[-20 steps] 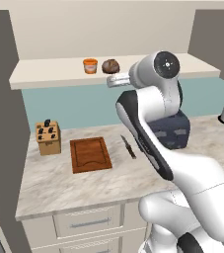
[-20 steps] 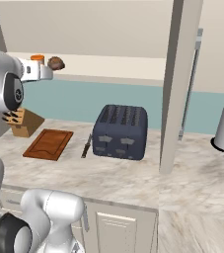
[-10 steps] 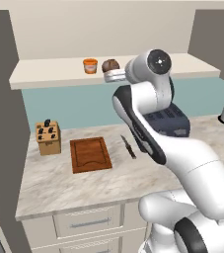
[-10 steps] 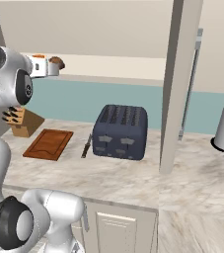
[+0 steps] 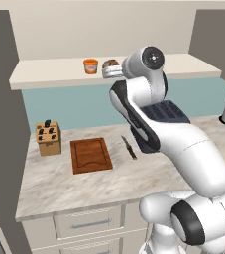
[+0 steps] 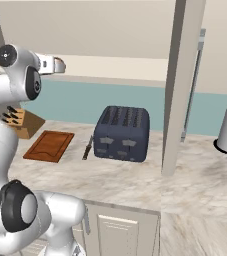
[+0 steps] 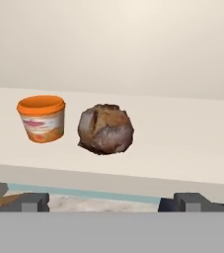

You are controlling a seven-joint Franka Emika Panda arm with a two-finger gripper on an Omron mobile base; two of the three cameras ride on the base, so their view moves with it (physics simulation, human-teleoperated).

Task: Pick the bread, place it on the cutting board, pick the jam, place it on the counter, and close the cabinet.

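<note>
Left base view: 1 gripper point(image 5: 113, 71), raised to the cabinet shelf point(image 5: 44, 74), the bread point(image 5: 110, 63) just beyond its tips and the jam point(image 5: 90, 66) further off on the same shelf; cutting board point(image 5: 90, 155) far below on the counter point(image 5: 59, 183). Right base view: gripper point(image 6: 55, 65) level with the shelf, its spread not readable there. Hand view: 2 fingertips point(image 7: 32, 201) stand wide apart and empty, the bread point(image 7: 106, 128) straight ahead, roughly centred between the jaws and roundish with no clear long axis, the jam point(image 7: 42, 118) just beside it toward the left tip.
</note>
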